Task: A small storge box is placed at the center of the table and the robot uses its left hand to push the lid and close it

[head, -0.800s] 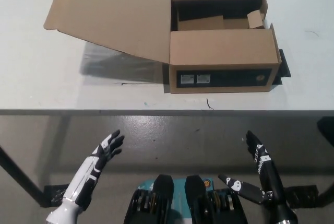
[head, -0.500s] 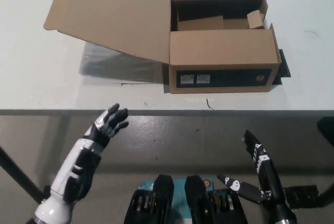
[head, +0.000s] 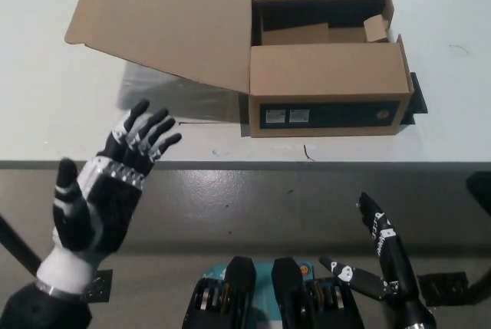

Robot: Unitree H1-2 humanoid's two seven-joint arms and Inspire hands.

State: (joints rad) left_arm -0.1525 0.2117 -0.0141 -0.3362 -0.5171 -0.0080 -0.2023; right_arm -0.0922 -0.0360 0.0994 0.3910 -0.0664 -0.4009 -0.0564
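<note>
Left hand has come up fast from low beside the robot's body: head view now shows it raised palm-up, fingers spread and holding nothing, fingertips over the near edge of the table. Right hand hasn't shifted, resting low at bottom right below the table edge, fingers apart, empty. Storage box and its lid are unchanged: box sits mid-table, near flap folded over the front half, far flap over the rear, middle open, big lid flap lying out flat toward the robot's left. No contact yet; hand is well short of the lid and below its free edge. Reads as the reach phase. Next it likely needs to get under or behind that flap to swing it over
</note>
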